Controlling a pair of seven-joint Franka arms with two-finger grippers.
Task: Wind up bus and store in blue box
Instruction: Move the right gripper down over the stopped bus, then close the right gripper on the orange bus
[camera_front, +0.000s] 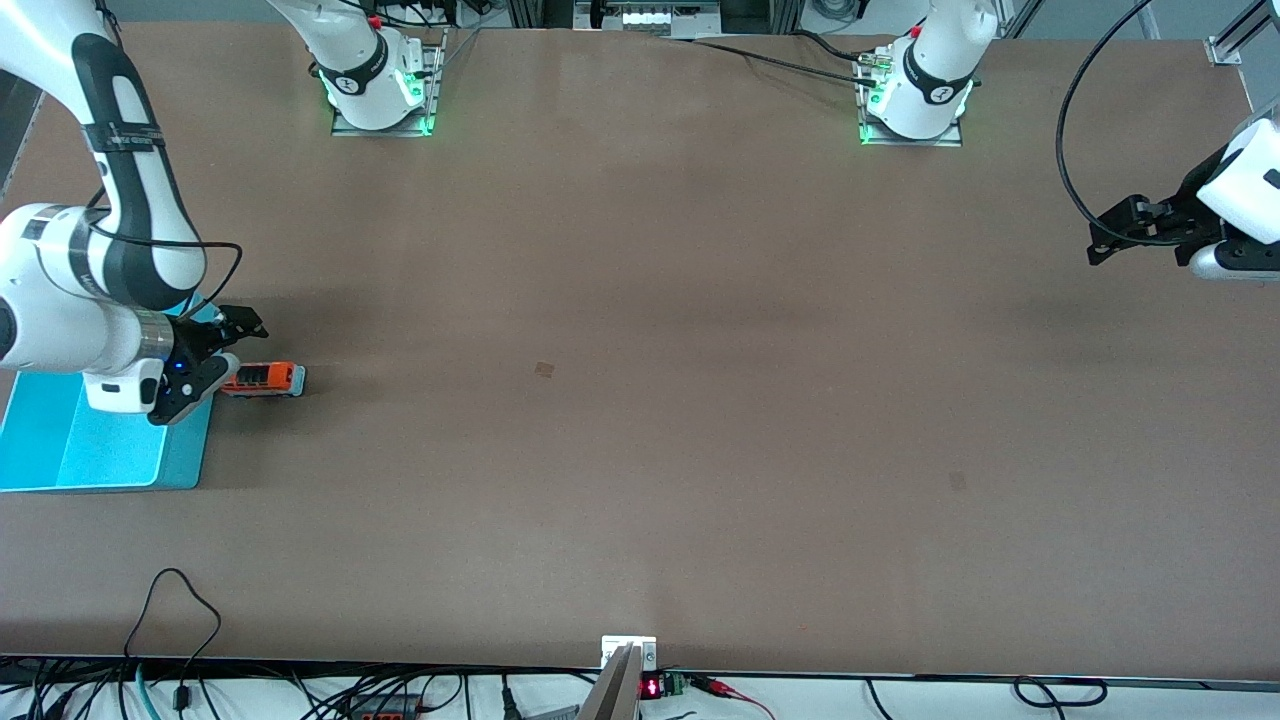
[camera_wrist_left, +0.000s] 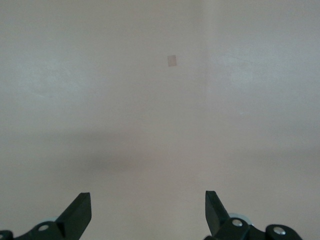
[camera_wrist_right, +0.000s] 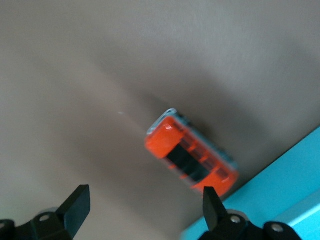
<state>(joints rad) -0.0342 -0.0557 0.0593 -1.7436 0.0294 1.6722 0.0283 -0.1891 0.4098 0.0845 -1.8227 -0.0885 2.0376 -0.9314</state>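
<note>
I hold my right end effector (camera_front: 232, 345) low with its fingers spread wide and empty, over the desk (camera_front: 640, 400) beside the bus (camera_front: 262, 379), I judge so that I can close on the toy's sides for winding; the bus lies on the desk just beside the blue box (camera_front: 60, 450), toward the right arm's end, not yet stored. My left end effector (camera_front: 1110, 240) waits, also wide open and empty, over bare desk at the left arm's end. I count one bus, one blue box, two end effectors.
</note>
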